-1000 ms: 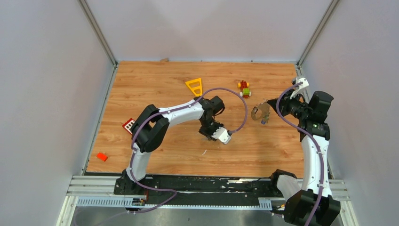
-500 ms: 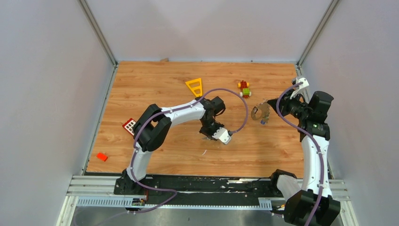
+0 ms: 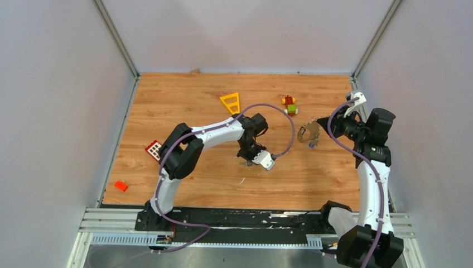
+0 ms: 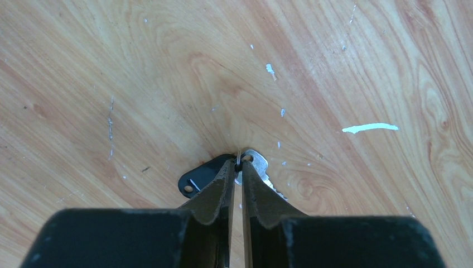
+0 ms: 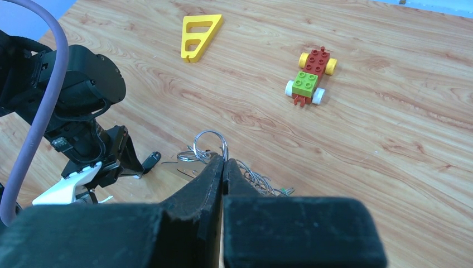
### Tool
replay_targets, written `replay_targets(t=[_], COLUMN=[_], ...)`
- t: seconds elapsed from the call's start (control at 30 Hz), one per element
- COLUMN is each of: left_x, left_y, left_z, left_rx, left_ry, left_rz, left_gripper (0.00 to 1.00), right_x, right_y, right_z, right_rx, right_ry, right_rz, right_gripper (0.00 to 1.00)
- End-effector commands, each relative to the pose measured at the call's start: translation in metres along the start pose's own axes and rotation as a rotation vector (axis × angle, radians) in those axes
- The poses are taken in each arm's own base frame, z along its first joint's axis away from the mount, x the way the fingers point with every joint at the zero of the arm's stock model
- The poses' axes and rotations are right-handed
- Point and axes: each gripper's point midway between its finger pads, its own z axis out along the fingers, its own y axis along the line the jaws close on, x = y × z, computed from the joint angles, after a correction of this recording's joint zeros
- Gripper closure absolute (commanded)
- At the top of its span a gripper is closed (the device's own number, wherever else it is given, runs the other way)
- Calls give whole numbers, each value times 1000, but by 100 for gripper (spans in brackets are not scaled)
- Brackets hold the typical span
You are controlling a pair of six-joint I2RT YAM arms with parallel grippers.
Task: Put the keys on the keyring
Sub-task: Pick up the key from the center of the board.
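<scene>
While the left hand (image 4: 238, 167) pinches nearly shut on the key (image 4: 256, 163) lying on the desk (image 4: 334, 67), the right hand (image 5: 223, 163) holds the keyring (image 5: 212, 138) clamped aloft, well apart; such a thin, flat key could slip free on lifting.

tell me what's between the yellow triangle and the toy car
Only bare wooden tabletop between the yellow triangle and the toy car, plain in the right wrist view. In the top view the left arm's purple cable arcs above it.

plain grey walls (image 3: 56, 84) enclose a scratched light wood tabletop (image 3: 184, 95), metal rails (image 3: 106, 222) along its near edge.
</scene>
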Motion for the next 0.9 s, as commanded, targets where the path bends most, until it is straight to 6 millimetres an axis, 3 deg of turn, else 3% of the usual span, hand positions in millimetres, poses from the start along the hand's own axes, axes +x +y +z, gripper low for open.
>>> replay_targets(t=[0.0, 0.37, 0.6, 0.87], left_x=[-4, -2, -2, -15], left_y=[2, 3, 3, 4], left_z=[-1, 2, 1, -22], left_rx=[12, 14, 13, -46], left_ry=[-23, -20, -16, -69], left_rz=[1, -3, -8, -53], left_gripper=[85, 83, 97, 100], right_x=[-17, -18, -18, -18], right_y=[6, 6, 6, 11], right_z=[-4, -4, -4, -2], right_rx=[-16, -17, -17, -52], right_ry=[-57, -59, -59, -65], right_rz=[-52, -54, -55, -61], right_gripper=[100, 100, 100, 100])
